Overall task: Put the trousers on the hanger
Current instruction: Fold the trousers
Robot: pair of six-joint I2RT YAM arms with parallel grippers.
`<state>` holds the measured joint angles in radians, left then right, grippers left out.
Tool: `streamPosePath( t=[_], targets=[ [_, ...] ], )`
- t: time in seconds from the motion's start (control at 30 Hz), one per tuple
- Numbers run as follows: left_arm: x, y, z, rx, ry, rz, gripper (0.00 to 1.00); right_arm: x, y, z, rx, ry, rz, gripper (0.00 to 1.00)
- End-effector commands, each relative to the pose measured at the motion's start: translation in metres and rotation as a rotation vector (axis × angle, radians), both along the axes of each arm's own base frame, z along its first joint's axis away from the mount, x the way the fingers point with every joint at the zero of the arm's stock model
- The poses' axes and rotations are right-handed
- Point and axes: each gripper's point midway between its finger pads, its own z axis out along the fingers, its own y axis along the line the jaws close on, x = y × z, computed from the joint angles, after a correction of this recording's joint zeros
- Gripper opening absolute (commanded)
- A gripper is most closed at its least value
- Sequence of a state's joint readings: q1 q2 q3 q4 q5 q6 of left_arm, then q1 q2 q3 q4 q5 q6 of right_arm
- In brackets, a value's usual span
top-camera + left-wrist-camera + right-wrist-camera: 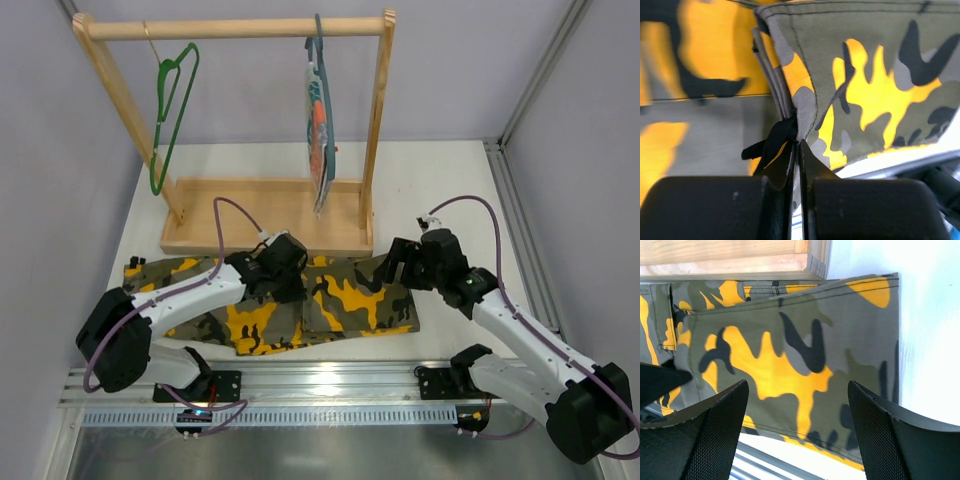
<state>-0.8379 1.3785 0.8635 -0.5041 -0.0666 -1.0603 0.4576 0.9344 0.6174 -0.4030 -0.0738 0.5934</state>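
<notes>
The camouflage trousers [340, 305] lie flat on the table in front of the wooden rack. My left gripper [285, 268] is over their middle and is shut on a fold of the trousers [805, 107] at a black loop [772, 142]. My right gripper [400, 265] hovers over the trousers' right end [790, 355], jaws wide open and empty. The green hanger [170, 110] hangs by its hook from the left of the rack's rail, far behind both grippers.
The wooden rack [265, 225] stands behind the trousers, its base edge also in the right wrist view [725, 262]. A grey-blue hanger with a small striped cloth [320, 120] hangs on its right. A metal rail [320, 385] runs along the near table edge.
</notes>
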Motion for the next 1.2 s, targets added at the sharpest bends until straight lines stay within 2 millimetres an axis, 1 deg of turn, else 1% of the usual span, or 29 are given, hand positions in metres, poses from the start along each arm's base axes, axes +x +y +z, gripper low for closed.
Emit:
streamPosePath(
  t=[0.0,0.07,0.1,0.13,0.2,0.27,0.33,0.4,0.43,0.5,0.53,0.57,0.63,0.67,0.73,0.77,0.83,0.87,0.9,0.93,0.97,1.0,1.1,1.17],
  targets=[
    [0.004,0.053,0.001,0.146,-0.009,0.062,0.0,0.006,0.006,0.013,0.015,-0.027,0.034,0.82],
    [0.0,0.068,-0.007,0.161,0.022,0.069,0.0,0.005,0.007,0.008,0.007,-0.012,0.045,0.82],
    [0.007,0.08,-0.004,0.153,0.02,0.108,0.0,0.006,0.008,0.007,0.006,-0.01,0.051,0.82],
    [0.006,0.088,-0.007,0.164,0.027,0.118,0.0,0.006,0.008,0.003,0.001,-0.003,0.054,0.82],
    [0.011,0.103,-0.006,0.178,0.032,0.151,0.0,0.007,0.009,-0.007,-0.01,0.022,0.059,0.82],
    [0.013,0.108,-0.003,0.173,0.025,0.16,0.0,0.007,0.013,-0.013,0.003,0.034,0.079,0.83],
    [0.014,0.119,-0.002,0.216,0.019,0.174,0.0,0.006,0.015,-0.022,0.007,0.052,0.082,0.82],
    [0.014,0.129,-0.005,0.268,0.019,0.189,0.0,0.008,0.017,-0.027,0.012,0.055,0.083,0.82],
    [0.013,0.131,-0.007,0.273,0.025,0.19,0.0,0.007,0.018,-0.03,0.015,0.06,0.084,0.82],
    [0.01,0.131,-0.017,0.274,0.059,0.182,0.0,0.008,0.018,-0.036,0.01,0.071,0.087,0.82],
    [0.012,0.125,-0.019,0.247,0.056,0.17,0.0,0.008,0.019,-0.037,0.01,0.071,0.09,0.82],
    [0.012,0.125,-0.024,0.248,0.068,0.168,0.0,0.008,0.019,-0.039,0.011,0.076,0.091,0.82],
    [0.011,0.123,-0.029,0.23,0.078,0.171,0.12,0.008,0.02,-0.042,0.012,0.08,0.094,0.82],
    [0.014,0.121,-0.03,0.216,0.071,0.171,0.19,0.008,0.02,-0.044,0.015,0.083,0.098,0.82],
    [0.011,0.122,-0.036,0.213,0.075,0.17,0.27,0.007,0.02,-0.045,0.015,0.079,0.1,0.82],
    [0.013,0.12,-0.036,0.2,0.068,0.175,0.39,0.006,0.02,-0.045,0.014,0.08,0.101,0.82],
    [0.009,0.121,-0.04,0.188,0.064,0.175,0.47,0.007,0.019,-0.045,0.01,0.074,0.101,0.82],
    [0.01,0.114,-0.039,0.148,0.054,0.166,0.51,0.007,0.019,-0.045,0.007,0.073,0.102,0.82],
    [0.011,0.11,-0.038,0.116,0.04,0.161,0.52,0.007,0.019,-0.046,0.007,0.073,0.102,0.82],
    [0.005,0.108,-0.043,0.095,0.05,0.152,0.53,0.007,0.019,-0.046,0.007,0.071,0.101,0.82],
    [0.009,0.101,-0.041,0.052,0.033,0.159,0.54,0.006,0.018,-0.047,0.007,0.075,0.096,0.82],
    [0.004,0.096,-0.041,0.017,0.052,0.147,0.54,0.006,0.018,-0.049,0.008,0.077,0.095,0.82],
    [-0.001,0.092,-0.047,-0.009,0.075,0.138,0.54,0.004,0.017,-0.053,0.005,0.086,0.087,0.82],
    [-0.003,0.093,-0.052,-0.003,0.088,0.138,0.53,0.005,0.016,-0.051,0.008,0.074,0.083,0.82]
  ],
)
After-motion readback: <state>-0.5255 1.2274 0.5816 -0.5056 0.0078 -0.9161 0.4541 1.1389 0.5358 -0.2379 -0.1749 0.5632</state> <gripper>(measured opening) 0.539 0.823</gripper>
